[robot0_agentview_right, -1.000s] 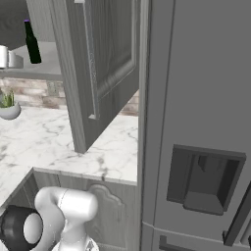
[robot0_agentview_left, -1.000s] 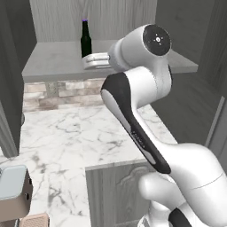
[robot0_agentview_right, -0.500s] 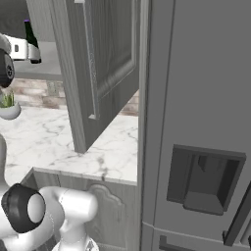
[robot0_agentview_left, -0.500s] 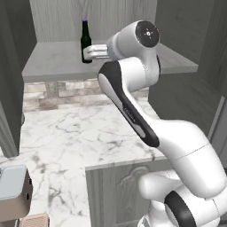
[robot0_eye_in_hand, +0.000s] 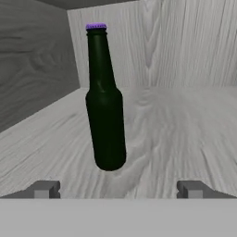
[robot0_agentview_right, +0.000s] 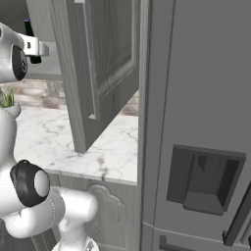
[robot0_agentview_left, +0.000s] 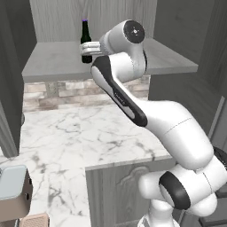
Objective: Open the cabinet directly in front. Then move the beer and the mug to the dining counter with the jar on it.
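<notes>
The cabinet [robot0_agentview_left: 62,62] stands open, and its right door [robot0_agentview_right: 105,63] swings out toward me. On the grey wood-grain shelf the beer [robot0_agentview_left: 85,36], a dark bottle with a purple cap, stands upright. My gripper [robot0_agentview_left: 88,49] is at shelf height right in front of the bottle's lower half. In the hand view the beer [robot0_eye_in_hand: 105,115] stands just ahead, slightly left of centre, and the gripper [robot0_eye_in_hand: 118,190] is open with nothing between its fingertips [robot0_eye_in_hand: 44,189]. From the right, the gripper [robot0_agentview_right: 41,48] partly covers the beer [robot0_agentview_right: 29,29]. The mug, the jar and the dining counter are out of view.
Below the cabinet lies a marble worktop [robot0_agentview_left: 80,133] with a brick backsplash [robot0_agentview_left: 66,91]. A potted plant [robot0_agentview_right: 7,98] sits at its back. A tall grey fridge [robot0_agentview_right: 201,147] fills the right side. A small boxy appliance [robot0_agentview_left: 13,190] stands at the lower left.
The arm has swung up and forward, carrying the hand left along the shelf to the beer. The jaws have stayed open.
</notes>
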Available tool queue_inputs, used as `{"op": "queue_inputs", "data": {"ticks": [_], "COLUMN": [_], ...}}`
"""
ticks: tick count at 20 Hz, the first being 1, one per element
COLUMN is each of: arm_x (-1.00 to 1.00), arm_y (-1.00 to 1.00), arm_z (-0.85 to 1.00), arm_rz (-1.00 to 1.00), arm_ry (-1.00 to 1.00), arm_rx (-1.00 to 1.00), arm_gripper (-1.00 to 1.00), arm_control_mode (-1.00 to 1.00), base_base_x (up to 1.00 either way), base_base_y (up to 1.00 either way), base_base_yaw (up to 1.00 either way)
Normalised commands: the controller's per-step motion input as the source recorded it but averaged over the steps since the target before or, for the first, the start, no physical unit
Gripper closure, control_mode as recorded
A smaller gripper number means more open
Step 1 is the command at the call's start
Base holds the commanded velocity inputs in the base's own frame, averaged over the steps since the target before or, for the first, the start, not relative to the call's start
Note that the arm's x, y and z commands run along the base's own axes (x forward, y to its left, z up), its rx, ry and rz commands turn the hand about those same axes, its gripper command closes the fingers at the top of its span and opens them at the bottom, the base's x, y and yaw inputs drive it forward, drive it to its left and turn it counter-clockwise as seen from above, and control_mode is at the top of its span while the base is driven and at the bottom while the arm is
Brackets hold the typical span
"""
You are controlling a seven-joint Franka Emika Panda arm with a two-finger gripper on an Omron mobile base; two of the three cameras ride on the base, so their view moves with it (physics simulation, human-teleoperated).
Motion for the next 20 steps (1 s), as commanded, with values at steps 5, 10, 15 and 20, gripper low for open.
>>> {"op": "queue_inputs", "data": {"ticks": [5,10,15,20], "arm_x": [0.45,0.40,0.43,0.35], "arm_y": [0.36,0.05,0.01,0.14], "arm_z": [0.00,0.00,0.00,0.00], "arm_rz": [0.00,0.00,0.00,0.00], "arm_ry": [0.06,0.04,0.01,0.01], "arm_rx": [0.00,0.00,0.00,0.00], "arm_gripper": [-1.00,-1.00,-1.00,-1.00], "arm_control_mode": [-1.00,-1.00,-1.00,-1.00], "base_base_x": [0.00,0.00,0.00,0.00], "base_base_y": [0.00,0.00,0.00,0.00], "base_base_yaw": [0.00,0.00,0.00,0.00]}}
